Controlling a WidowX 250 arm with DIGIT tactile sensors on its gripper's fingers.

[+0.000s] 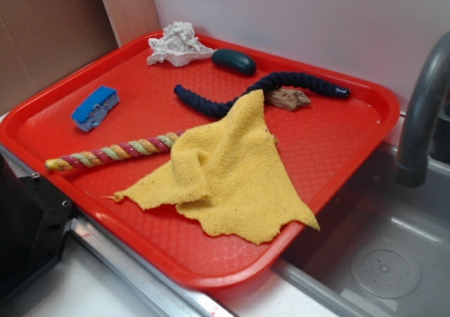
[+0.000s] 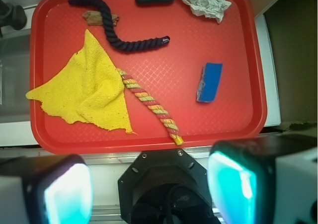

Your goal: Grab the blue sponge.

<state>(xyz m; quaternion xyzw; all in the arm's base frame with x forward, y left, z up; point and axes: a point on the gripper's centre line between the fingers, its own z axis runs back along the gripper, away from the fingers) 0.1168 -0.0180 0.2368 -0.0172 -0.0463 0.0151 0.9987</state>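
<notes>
The blue sponge (image 1: pixel 95 107) lies flat near the left edge of the red tray (image 1: pixel 351 141), its pale side layer facing the front. In the wrist view it (image 2: pixel 210 81) lies at the right of the tray (image 2: pixel 238 50). My gripper (image 2: pixel 149 189) hangs high above the robot base, off the tray's near edge, well away from the sponge. Its two fingers (image 2: pixel 233 184) stand wide apart with nothing between them. The gripper does not show in the exterior view.
On the tray lie a yellow cloth (image 1: pixel 225 169), a multicoloured rope (image 1: pixel 112 152), a navy rope (image 1: pixel 232 95), a dark teal lump (image 1: pixel 235 61), crumpled white paper (image 1: pixel 176 44) and a brown piece (image 1: pixel 287 98). A sink (image 1: pixel 380 261) and faucet (image 1: pixel 422 106) stand at right.
</notes>
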